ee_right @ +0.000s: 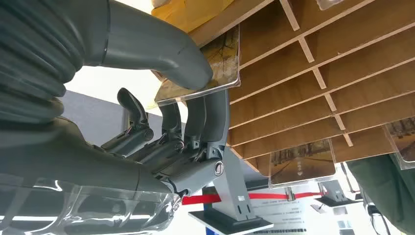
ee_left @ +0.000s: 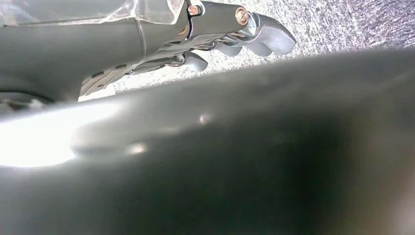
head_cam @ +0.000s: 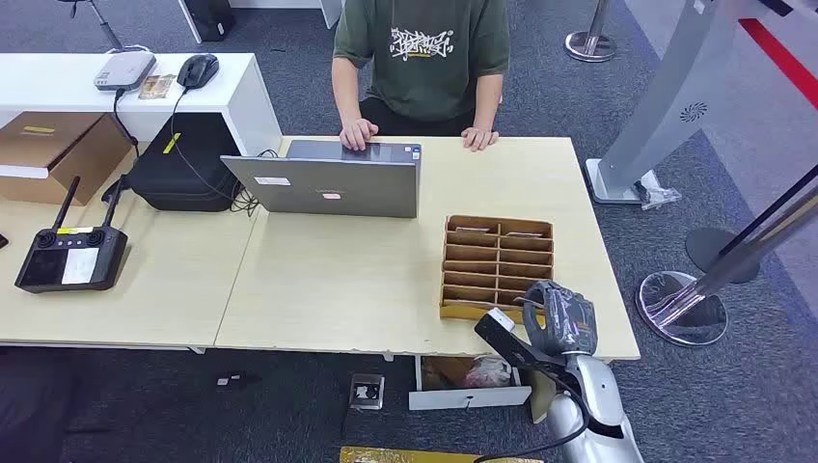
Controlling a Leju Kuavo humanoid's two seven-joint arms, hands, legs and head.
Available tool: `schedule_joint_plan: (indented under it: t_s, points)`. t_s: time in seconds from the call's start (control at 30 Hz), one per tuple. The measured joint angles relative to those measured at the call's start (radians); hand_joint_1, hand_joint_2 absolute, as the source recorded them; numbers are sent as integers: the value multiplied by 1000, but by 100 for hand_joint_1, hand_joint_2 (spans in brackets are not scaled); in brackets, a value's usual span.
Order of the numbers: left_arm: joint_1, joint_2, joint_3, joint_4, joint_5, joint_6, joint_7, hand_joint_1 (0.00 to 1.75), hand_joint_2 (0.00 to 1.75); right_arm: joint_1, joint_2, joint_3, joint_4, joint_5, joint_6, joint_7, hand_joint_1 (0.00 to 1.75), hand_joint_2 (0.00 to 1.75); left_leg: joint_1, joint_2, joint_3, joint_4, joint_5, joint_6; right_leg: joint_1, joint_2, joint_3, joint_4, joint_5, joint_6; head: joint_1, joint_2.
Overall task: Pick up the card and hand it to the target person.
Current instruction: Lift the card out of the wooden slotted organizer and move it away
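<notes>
Card-fetching is the job, and it's mid-grab. Biggest first: the pale tabletop (head_cam: 367, 289), the person (head_cam: 422, 58) in green seated at the far side behind a grey laptop (head_cam: 328, 183). Nearer the robot sits the wooden slotted organizer (head_cam: 497, 265) at the near edge. The right hand (head_cam: 559, 316) is at its near corner, and from the wrist camera the thumb and fingers (ee_right: 208, 115) pinch the card (ee_right: 222, 61) at the organizer's edge. So the pick is in hand, I'd say. Next: lift it free, then reach across to the person. The left hand (ee_left: 235, 34) hangs low, fingers slightly bent, holding nothing.
</notes>
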Motion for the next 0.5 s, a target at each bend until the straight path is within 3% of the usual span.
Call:
schedule_joint_plan:
  t_s: [0.3, 0.5]
  points:
    - [-8, -1, -1, -1, -8, -2, 9, 0, 0, -31, -10, 1, -57, 11, -121, -41, 137, 175, -1, 1, -1, 1, 0, 0, -1, 2, -1, 2, 0, -1, 0, 0]
    - [-4, -1, 3, 0, -14, -4, 6, 0, 0, -12, -26, -8, -255, 23, -167, -54, 126, 175, -1, 1, -2, 2, 0, 0, -1, 1, -3, 2, 0, -1, 0, 0]
